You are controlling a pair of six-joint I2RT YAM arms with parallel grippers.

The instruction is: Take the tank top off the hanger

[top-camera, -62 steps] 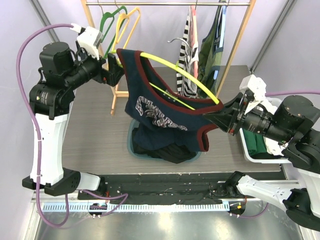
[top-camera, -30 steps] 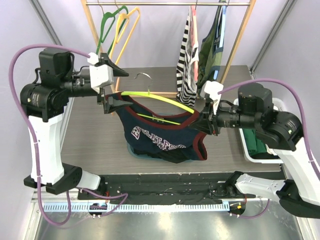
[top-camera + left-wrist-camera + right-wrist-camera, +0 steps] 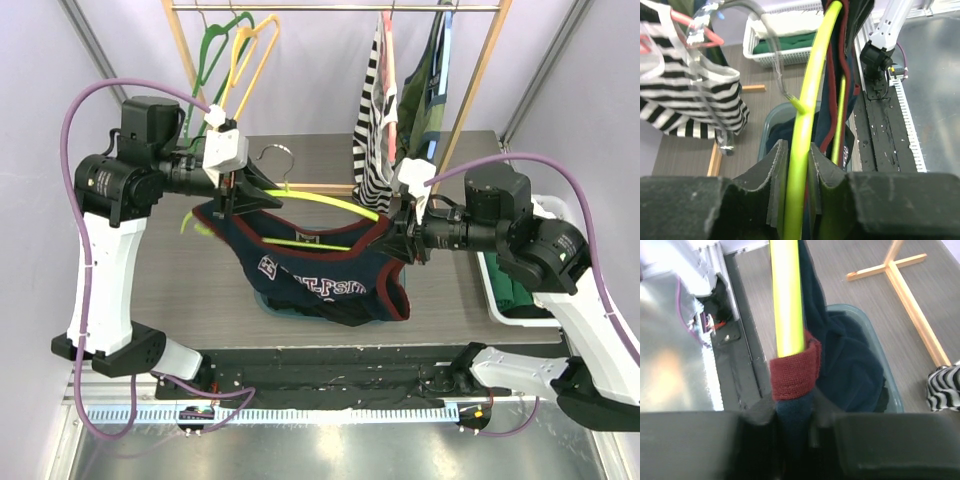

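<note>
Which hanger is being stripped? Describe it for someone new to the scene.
In front of the wooden rack, a navy tank top hangs in mid-air. The hanger runs through it, pinched by the left claw. It alone is neon yellow-green with a metal hook; the green hanger and yellow hanger behind are bare.

It was a robotics lab cell: plain lilac walls (image 3: 300, 70), purple-cabled white robot arms (image 3: 100, 265) bolted to a grey wood-grain desk (image 3: 170, 285), a wooden garment rail (image 3: 330, 7) and a white plastic basket (image 3: 785, 57)
</note>
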